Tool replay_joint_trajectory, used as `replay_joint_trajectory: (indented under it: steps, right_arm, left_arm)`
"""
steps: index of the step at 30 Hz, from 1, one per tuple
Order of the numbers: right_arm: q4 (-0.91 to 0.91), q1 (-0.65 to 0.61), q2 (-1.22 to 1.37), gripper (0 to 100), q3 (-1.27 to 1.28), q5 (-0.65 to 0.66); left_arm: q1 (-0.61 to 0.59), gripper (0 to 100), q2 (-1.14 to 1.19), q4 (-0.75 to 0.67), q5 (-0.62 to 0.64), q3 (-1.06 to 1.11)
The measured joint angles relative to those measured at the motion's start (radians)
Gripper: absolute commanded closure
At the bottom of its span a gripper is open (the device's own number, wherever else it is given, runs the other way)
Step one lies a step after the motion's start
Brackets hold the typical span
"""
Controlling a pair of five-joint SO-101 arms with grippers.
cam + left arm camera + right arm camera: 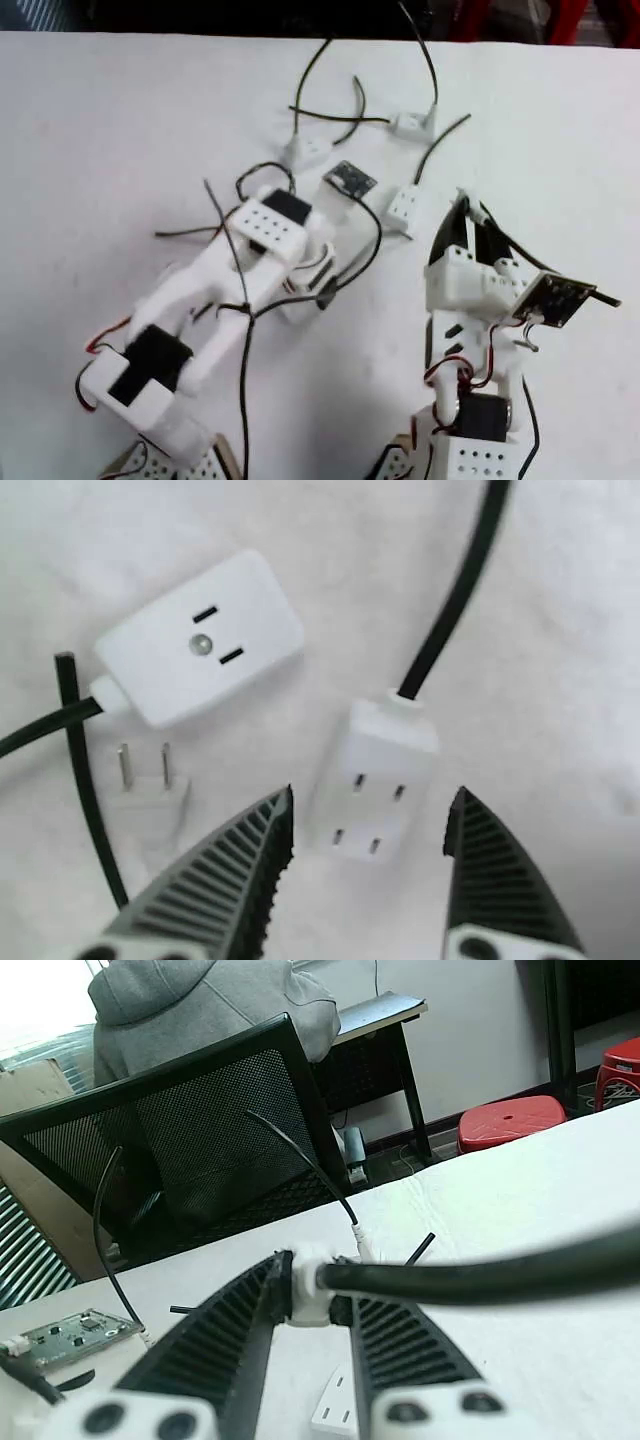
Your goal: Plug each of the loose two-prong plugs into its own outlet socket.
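While right claw clamps plug, left claw gapes over socket.

White plug, white outlet socket, black cord

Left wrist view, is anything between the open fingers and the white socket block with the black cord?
Nothing visible does. The socket block lies bare between the left gripper's fingers; the loose plug and a black cable lie outside the gap.

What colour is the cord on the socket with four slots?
Black. The cord shows best in the left wrist view.
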Motion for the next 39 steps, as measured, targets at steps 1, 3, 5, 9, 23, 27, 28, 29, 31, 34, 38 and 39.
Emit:
replay_joint_trajectory:
  steps: [1, 3, 5, 9, 23, 27, 28, 29, 31, 34, 38, 39]
  right_arm:
    - [0.0, 0.0, 0.0, 98.1, 0.0, 0.0]
    - [0.0, 0.0, 0.0, 98.1, 0.0, 0.0]
    - [0.0, 0.0, 0.0, 98.1, 0.0, 0.0]
    - [0.0, 0.0, 0.0, 98.1, 0.0, 0.008]
    - [0.041, -0.152, 0.0, 98.1, 0.018, 0.107]
    - [0.135, -0.259, 0.0, 98.1, 0.018, 0.146]
    - [0.163, -0.288, 0.0, 98.1, 0.017, 0.15]
    - [0.192, -0.319, 0.0, 98.1, 0.012, 0.158]
    - [0.233, -0.382, 0.0, 98.1, 0.005, 0.183]
    - [0.253, -0.459, 0.0, 98.1, 0.003, 0.212]
    - [0.258, -0.517, 0.0, 98.1, 0.003, 0.262]
    - [0.267, -0.532, 0.005, 98.1, 0.002, 0.275]
  left_arm:
    - [0.0, 78, 0.0, 0.029, 0.0, -0.023]
    - [0.0, 80, 0.0, 0.086, 0.0, -0.066]
    - [0.0, 82, -0.005, 0.123, -0.012, -0.092]
    - [0.0, 82, -0.095, 0.147, -0.028, -0.081]
    - [-0.307, 82, -0.813, 0.008, -0.112, 0.37]
    - [-0.468, 82, -0.968, -0.115, -0.153, 0.589]
    - [-0.508, 82, -1.0, -0.14, -0.164, 0.637]
    - [-0.546, 82, -1.031, -0.16, -0.172, 0.678]
    - [-0.606, 82, -1.085, -0.186, -0.18, 0.749]
    - [-0.657, 82, -1.132, -0.216, -0.181, 0.821]
    - [-0.681, 82, -1.149, -0.273, -0.181, 0.914]
    - [-0.681, 82, -1.149, -0.298, -0.181, 0.941]
